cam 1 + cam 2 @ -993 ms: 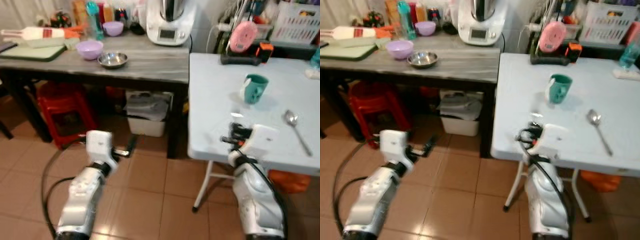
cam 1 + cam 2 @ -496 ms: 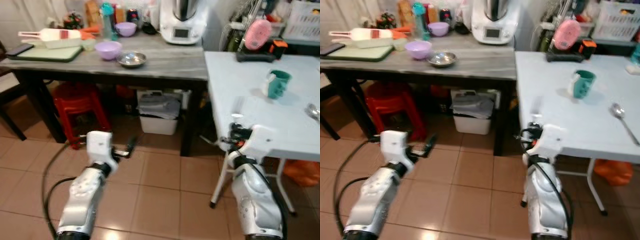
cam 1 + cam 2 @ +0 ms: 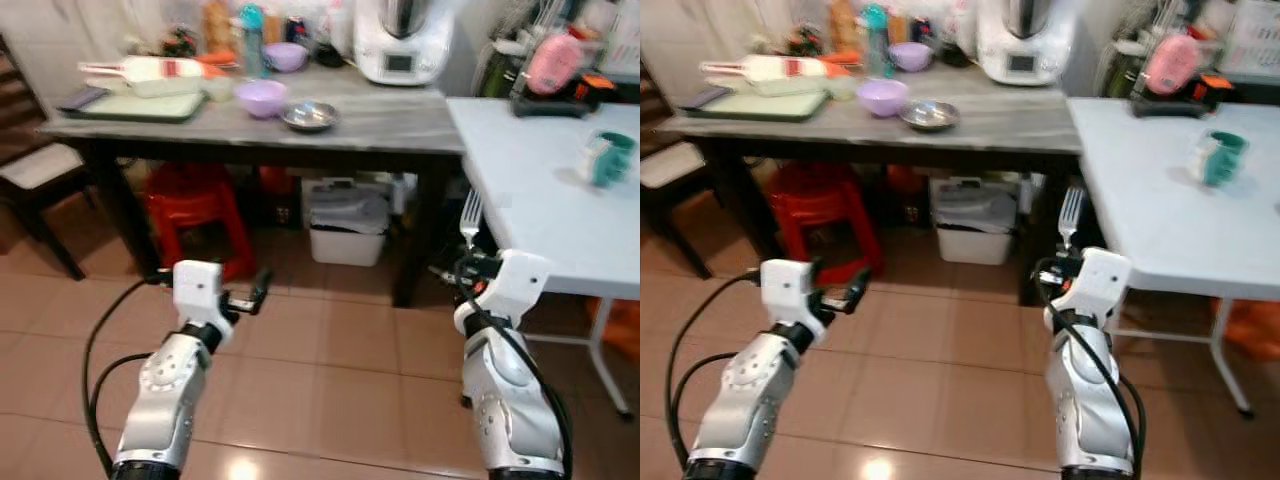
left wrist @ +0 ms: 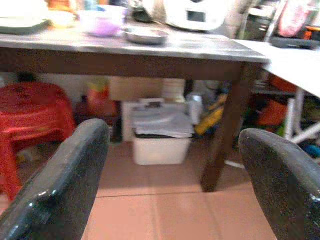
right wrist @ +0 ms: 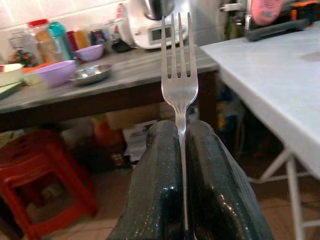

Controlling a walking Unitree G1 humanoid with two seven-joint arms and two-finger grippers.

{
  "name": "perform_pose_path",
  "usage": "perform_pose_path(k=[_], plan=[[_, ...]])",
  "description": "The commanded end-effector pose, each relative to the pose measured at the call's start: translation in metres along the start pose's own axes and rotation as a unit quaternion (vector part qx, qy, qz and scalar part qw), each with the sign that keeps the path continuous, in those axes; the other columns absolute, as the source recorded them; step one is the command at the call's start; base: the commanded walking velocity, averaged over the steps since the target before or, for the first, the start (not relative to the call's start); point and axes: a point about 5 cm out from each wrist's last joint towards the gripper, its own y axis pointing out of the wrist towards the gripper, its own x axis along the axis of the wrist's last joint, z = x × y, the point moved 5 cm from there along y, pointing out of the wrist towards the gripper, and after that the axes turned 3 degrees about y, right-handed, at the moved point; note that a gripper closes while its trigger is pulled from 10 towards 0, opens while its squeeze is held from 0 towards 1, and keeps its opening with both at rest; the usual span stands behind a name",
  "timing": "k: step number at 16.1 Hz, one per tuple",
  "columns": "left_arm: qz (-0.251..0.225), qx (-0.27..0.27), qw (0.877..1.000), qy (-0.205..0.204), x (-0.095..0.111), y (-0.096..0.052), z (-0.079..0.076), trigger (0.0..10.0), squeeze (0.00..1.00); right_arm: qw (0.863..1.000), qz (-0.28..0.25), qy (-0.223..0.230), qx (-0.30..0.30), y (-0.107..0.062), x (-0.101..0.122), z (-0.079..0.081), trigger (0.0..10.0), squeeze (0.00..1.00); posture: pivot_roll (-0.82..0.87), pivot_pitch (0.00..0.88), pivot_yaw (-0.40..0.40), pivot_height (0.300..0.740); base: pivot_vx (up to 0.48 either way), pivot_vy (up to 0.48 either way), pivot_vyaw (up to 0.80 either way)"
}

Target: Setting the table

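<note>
My right gripper (image 5: 179, 150) is shut on a silver fork (image 5: 178, 85), which points forward, about level, with its tines away from the gripper; the fork (image 3: 469, 212) is just off the near left corner of the pale blue table (image 3: 540, 215). A teal mug (image 3: 610, 160) stands farther back on that table. My left gripper (image 4: 175, 165) is open with nothing between its fingers, held high over the tiled floor (image 3: 320, 370) in front of the grey wooden table (image 3: 380, 125). A purple bowl (image 3: 260, 97) and a small steel bowl (image 3: 309, 117) sit on the grey table.
A white kitchen machine (image 3: 400, 45), bottles and a green tray (image 3: 140, 105) crowd the grey table. Under it stand a red stool (image 3: 195, 205) and a white bin (image 3: 347, 228). A dark chair (image 3: 35, 175) is at the far left. A pink object (image 3: 552, 62) sits at the back.
The whole picture has shifted right: the camera has turned left, bringing the chair into view. The right gripper still holds the fork; neither arm has visibly changed its pose.
</note>
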Motion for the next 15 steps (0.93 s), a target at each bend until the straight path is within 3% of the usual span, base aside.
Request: perform_pose_path(k=[1,3,11,15], plan=[[-0.001,-0.016,1.000,0.002,0.0015,0.0033,-0.0108,10.0,0.00,1.000,-0.011,-0.004,-0.014,0.0000,0.0061,-0.0106,10.0,0.00,0.02,0.000,0.009,0.740,0.000,0.480,0.00],[0.002,-0.016,1.000,0.002,0.0005,0.0023,-0.0098,10.0,0.00,1.000,-0.011,-0.004,-0.015,0.0002,0.0063,-0.0111,10.0,0.00,0.02,0.000,0.010,0.740,0.000,0.480,0.00],[-0.013,-0.033,0.999,0.009,0.0081,0.0001,-0.0091,10.0,0.00,1.000,-0.014,-0.017,-0.009,-0.0007,0.0056,-0.0093,10.0,0.00,0.02,0.000,0.015,0.740,0.000,0.000,0.00],[-0.014,-0.045,0.999,0.001,0.0092,0.0000,-0.0122,10.0,0.00,1.000,-0.016,-0.017,-0.008,-0.0010,0.0054,-0.0085,10.0,0.00,0.02,0.000,0.018,0.740,0.352,0.000,0.00]])
